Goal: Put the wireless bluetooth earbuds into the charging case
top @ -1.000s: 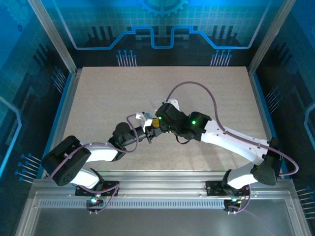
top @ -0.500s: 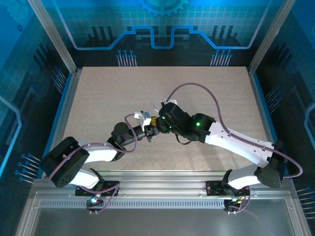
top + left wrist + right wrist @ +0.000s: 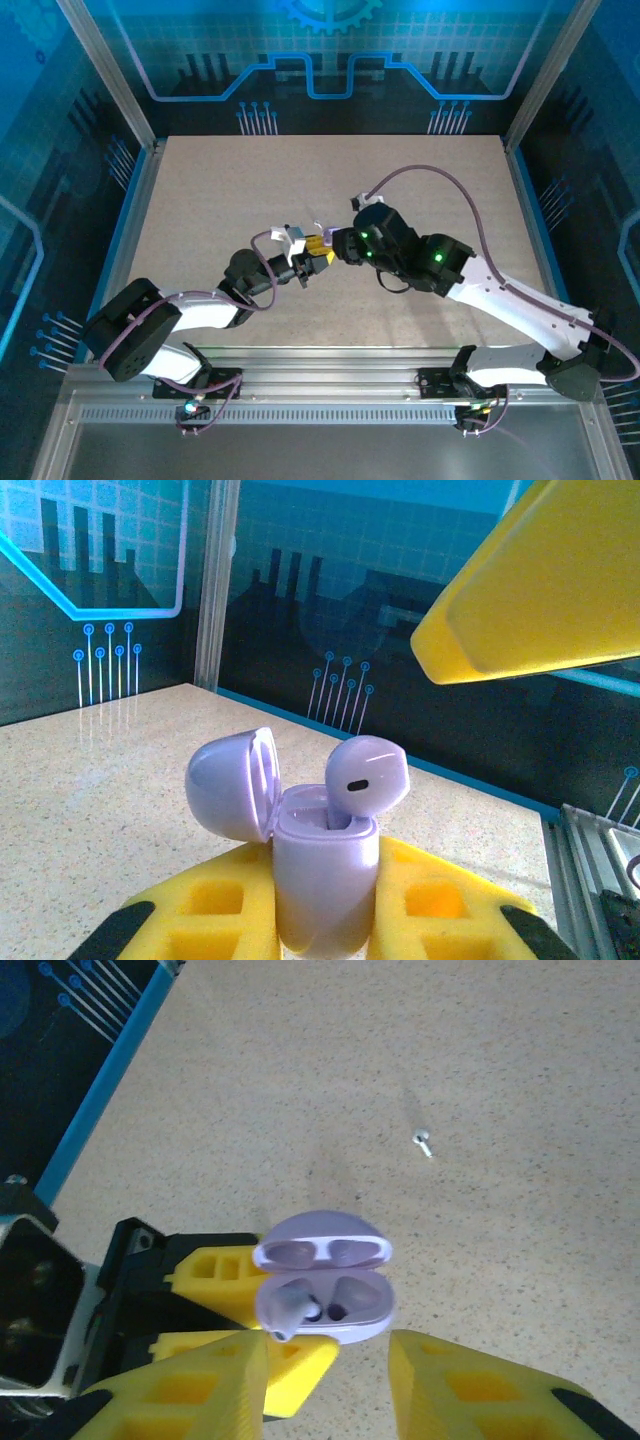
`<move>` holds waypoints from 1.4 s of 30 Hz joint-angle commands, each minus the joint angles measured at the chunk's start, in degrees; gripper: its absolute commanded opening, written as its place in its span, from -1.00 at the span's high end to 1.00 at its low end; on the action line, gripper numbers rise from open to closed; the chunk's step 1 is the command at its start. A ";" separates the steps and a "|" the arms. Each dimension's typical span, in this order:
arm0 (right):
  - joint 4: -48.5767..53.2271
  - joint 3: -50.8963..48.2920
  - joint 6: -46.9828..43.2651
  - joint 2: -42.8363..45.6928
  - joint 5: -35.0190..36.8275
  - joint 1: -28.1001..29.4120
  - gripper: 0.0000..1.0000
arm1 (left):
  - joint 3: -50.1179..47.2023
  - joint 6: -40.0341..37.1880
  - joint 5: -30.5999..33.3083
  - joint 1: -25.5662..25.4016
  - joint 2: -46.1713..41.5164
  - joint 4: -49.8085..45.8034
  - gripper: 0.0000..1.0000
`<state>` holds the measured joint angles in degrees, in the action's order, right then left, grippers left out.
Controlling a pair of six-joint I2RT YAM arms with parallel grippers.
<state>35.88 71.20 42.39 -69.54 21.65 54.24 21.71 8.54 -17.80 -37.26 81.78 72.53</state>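
My left gripper is shut on the charging case, a pale lilac-white shell held upright with its lid swung open. One earbud stands in the left-hand socket with its head well above the rim. In the right wrist view the charging case lies just beyond my right gripper, whose yellow jaws stand apart with nothing between them. The earbud leans out of one socket there and the other socket is bare. A second earbud lies loose on the table further off.
In the top view both grippers meet near the middle of the beige table, the left gripper just left of the right gripper. Blue walls and aluminium posts ring the table. A metal rail runs along the near edge.
My right arm has drawn back to the right, away from the case. The left arm has kept its hold on the case and barely moved.
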 commanded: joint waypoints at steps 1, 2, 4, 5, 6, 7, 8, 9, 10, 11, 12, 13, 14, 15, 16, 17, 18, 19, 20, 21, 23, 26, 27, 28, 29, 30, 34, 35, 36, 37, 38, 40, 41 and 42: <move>0.27 -1.23 -0.56 1.08 -1.76 -1.91 0.28 | 0.90 -0.04 -0.70 0.10 -0.56 3.01 0.60; 0.38 -1.47 -0.64 1.08 -2.32 -2.52 0.28 | 0.94 -0.01 -0.73 0.10 -0.59 3.00 0.60; 0.25 -2.01 -0.51 1.07 -3.14 -3.22 0.29 | 0.93 -0.02 -0.70 0.06 -0.61 2.97 0.61; 0.29 -2.24 -0.35 1.06 -3.40 -3.59 0.29 | 1.02 -0.02 -0.72 0.07 -0.63 3.01 0.60; 0.33 -2.37 -0.23 0.94 -3.62 -3.92 0.30 | 0.99 -0.02 -0.73 0.09 -0.67 2.97 0.60; 0.42 -2.52 -0.04 0.75 -3.88 -4.15 0.30 | 0.95 0.02 -0.73 0.07 -0.65 2.97 0.60; 0.38 -2.70 0.05 0.51 -4.11 -4.27 0.30 | 0.88 0.03 -0.74 0.08 -0.74 2.98 0.60; 0.33 -2.81 0.01 0.33 -4.33 -4.33 0.30 | 0.88 0.06 -0.74 0.08 -0.74 3.03 0.60; 0.33 -2.90 0.13 0.12 -4.50 -4.40 0.31 | 0.91 0.07 -0.67 0.04 -0.75 2.95 0.60; 0.33 -2.89 0.23 -0.23 -4.76 -4.39 0.30 | 0.92 0.04 -0.73 0.11 -0.74 2.95 0.60; 0.33 -2.89 0.20 -0.43 -4.88 -4.34 0.30 | 1.00 0.07 -0.74 0.06 -0.74 2.90 0.60; 0.25 -2.91 0.26 -0.72 -5.08 -4.33 0.31 | 1.00 0.07 -0.74 0.03 -0.78 2.90 0.60; 0.16 -2.91 0.30 -0.81 -5.13 -4.36 0.30 | 1.01 0.15 -0.74 0.07 -0.74 2.91 0.60; 0.03 -2.92 0.31 -0.92 -5.14 -4.35 0.30 | 1.05 0.09 -0.74 0.10 -0.74 2.94 0.60; -0.10 -2.96 0.24 -0.96 -5.07 -4.34 0.30 | 1.00 0.10 -0.74 0.05 -0.74 2.88 0.60; -0.19 -3.00 0.18 -1.05 -5.04 -4.34 0.30 | 1.06 0.12 -0.74 0.09 -0.75 2.88 0.60; -0.19 -2.95 0.22 -1.20 -4.93 -4.32 0.30 | 1.14 0.16 -0.74 0.07 -0.75 2.93 0.60; -0.19 -2.86 0.20 -1.37 -4.95 -4.32 0.30 | 1.21 0.16 -0.81 0.05 -0.70 2.94 0.60; -0.11 -2.83 0.23 -1.50 -4.99 -4.32 0.30 | 1.22 0.12 -0.81 0.07 -0.67 2.89 0.60; 0.06 -2.82 0.23 -1.69 -4.96 -4.32 0.30 | 1.16 0.12 -0.83 0.05 -0.65 2.95 0.60; 0.25 -2.82 0.30 -2.01 -4.86 -4.38 0.30 | 1.28 0.22 -0.90 0.02 -0.65 2.88 0.60; 0.08 -2.90 0.32 -2.29 -4.71 -4.47 0.30 | 1.25 0.17 -0.92 0.07 -0.74 2.92 0.60; -0.07 -2.90 0.39 -2.46 -4.77 -4.44 0.30 | 1.27 0.20 -0.78 0.06 -0.70 2.89 0.60; -0.18 -2.83 0.33 -2.58 -4.85 -4.47 0.30 | 1.28 0.20 -0.73 0.08 -0.66 2.96 0.60; -0.36 -2.82 0.32 -2.64 -5.02 -4.42 0.30 | 1.29 0.15 -0.78 0.02 -0.65 2.99 0.60; -0.67 -2.82 0.35 -2.72 -5.25 -4.44 0.30 | 1.31 0.17 -0.83 0.06 -0.57 3.03 0.60; -2.07 -2.49 0.10 -3.06 -6.24 -4.35 0.30 | 1.43 0.20 -0.74 0.07 -0.33 3.23 0.59; -2.38 -2.47 0.13 -3.09 -6.41 -4.35 0.30 | 1.50 0.25 -0.72 0.01 -0.27 3.29 0.60; -2.93 -2.50 0.10 -2.99 -6.81 -4.34 0.30 | 1.55 0.25 -0.74 0.02 -0.22 3.27 0.59; -3.33 -2.51 0.06 -3.09 -7.12 -4.36 0.30 | 1.51 0.34 -0.75 0.06 -0.17 3.23 0.59; -3.59 -2.47 -0.04 -3.07 -7.36 -4.29 0.30 | 1.55 0.34 -0.74 0.06 -0.13 3.26 0.59; -3.73 -2.38 -0.18 -3.19 -7.50 -4.13 0.31 | 1.42 0.34 -0.74 0.00 -0.11 3.32 0.59; -3.80 -2.34 -0.25 -3.22 -7.58 -4.02 0.31 | 1.44 0.42 -0.74 0.02 -0.13 3.32 0.59; -3.96 -2.38 -0.26 -3.22 -7.59 -3.84 0.31 | 1.43 0.41 -0.74 0.05 -0.13 3.32 0.60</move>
<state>33.71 68.66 42.41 -72.38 15.03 50.24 21.71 8.71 -17.80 -37.26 81.78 72.75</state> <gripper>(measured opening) 0.349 0.211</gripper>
